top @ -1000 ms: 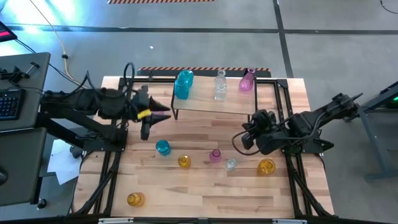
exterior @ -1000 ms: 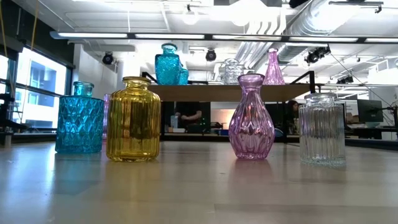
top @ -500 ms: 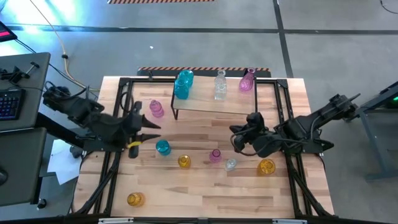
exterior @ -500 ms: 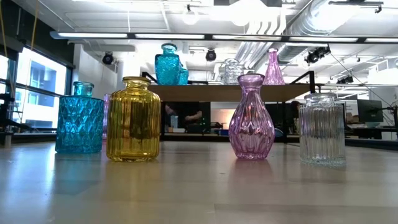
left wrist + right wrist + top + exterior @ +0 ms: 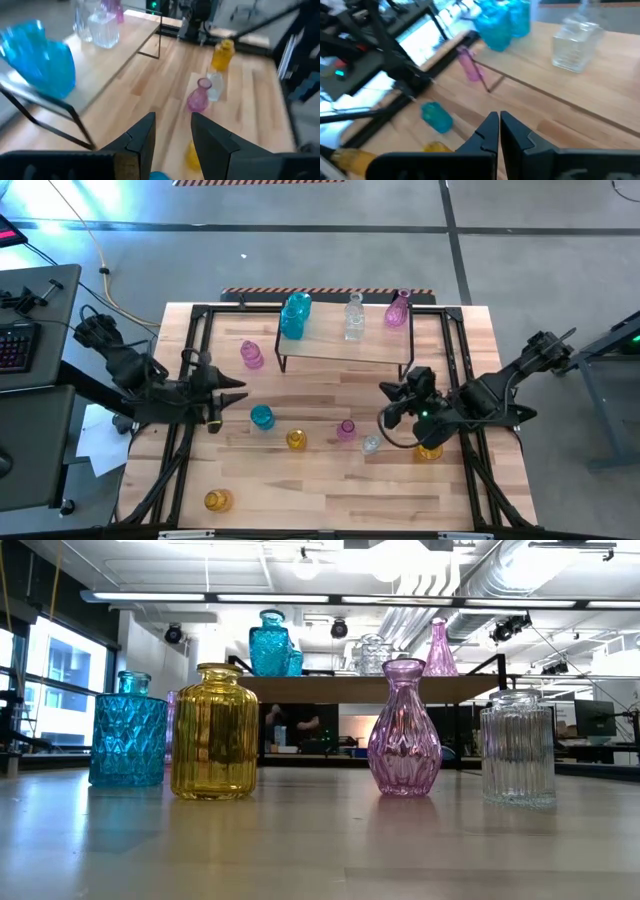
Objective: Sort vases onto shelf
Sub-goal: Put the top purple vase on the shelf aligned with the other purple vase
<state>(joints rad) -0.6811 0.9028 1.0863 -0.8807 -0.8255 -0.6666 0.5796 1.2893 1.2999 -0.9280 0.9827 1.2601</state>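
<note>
High view shows four vases on the shelf (image 5: 345, 345): two teal ones (image 5: 295, 316), a clear one (image 5: 354, 317) and a pink one (image 5: 398, 309). The left gripper (image 5: 238, 390), fingers apart and holding nothing, is beside a small teal vase (image 5: 262, 417) on the table (image 5: 320, 500). The right gripper (image 5: 385, 405) has its fingers closed and empty, above a clear vase (image 5: 371, 444).

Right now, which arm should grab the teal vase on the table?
Left, probably. The left gripper is open, empty and just beside the teal vase. The right gripper is shut and across the table, nearer the small pink vase.
</note>
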